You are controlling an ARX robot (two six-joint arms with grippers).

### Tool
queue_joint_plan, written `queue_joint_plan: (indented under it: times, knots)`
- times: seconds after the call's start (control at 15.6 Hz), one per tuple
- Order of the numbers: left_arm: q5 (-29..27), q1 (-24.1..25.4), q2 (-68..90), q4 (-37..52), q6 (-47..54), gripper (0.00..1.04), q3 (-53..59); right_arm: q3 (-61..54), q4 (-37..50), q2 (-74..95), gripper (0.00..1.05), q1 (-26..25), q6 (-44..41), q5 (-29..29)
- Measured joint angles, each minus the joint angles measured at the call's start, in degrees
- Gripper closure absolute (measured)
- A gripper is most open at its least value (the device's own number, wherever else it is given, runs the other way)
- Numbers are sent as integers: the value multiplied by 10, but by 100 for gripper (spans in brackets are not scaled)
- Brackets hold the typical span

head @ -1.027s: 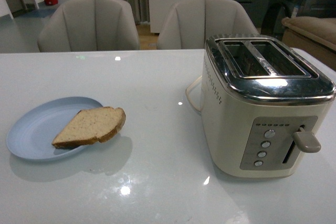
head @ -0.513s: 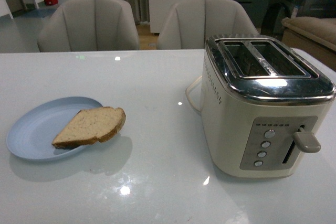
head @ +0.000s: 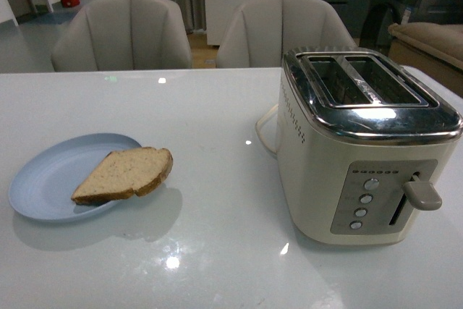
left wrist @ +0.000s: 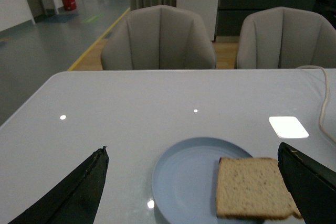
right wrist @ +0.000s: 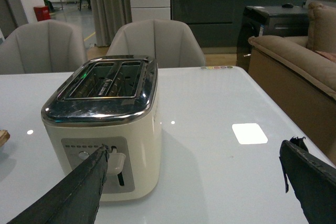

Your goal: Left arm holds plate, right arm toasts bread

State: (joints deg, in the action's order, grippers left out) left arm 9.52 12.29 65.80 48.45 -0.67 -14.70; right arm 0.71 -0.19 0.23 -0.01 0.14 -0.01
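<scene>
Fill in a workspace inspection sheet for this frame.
Surface: glossy white table, light reflections.
Job's things: bread lies on plate, overhanging its rim toward toaster; slots empty, lever up.
Clutter: nothing seen.
Tools: left tool open, empty, facing plate; right tool open, empty, facing toaster.
Cables: pale cord loops beside toaster.
Surroundings: two chairs behind table; sofa on the right.

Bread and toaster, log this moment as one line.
bread: on plate, overhanging rim | toaster: slots empty | left gripper: open | right gripper: open
</scene>
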Motion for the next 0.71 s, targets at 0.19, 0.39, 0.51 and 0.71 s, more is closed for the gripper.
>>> queue_joint_plan:
  times: [0.19,0.39,0.51,0.71]
  knots:
    - [58,5,280,-6,8,7,-165,0,0,0,6,0,0,0]
    - [58,14,463,-99,36,7,-336,0,0,0,6,0,0,0]
    - [57,18,552,-129,42,7,-416,0,0,0,6,0,0,0]
    - [47,19,616,-142,42,7,-465,0,0,0,6,0,0,0]
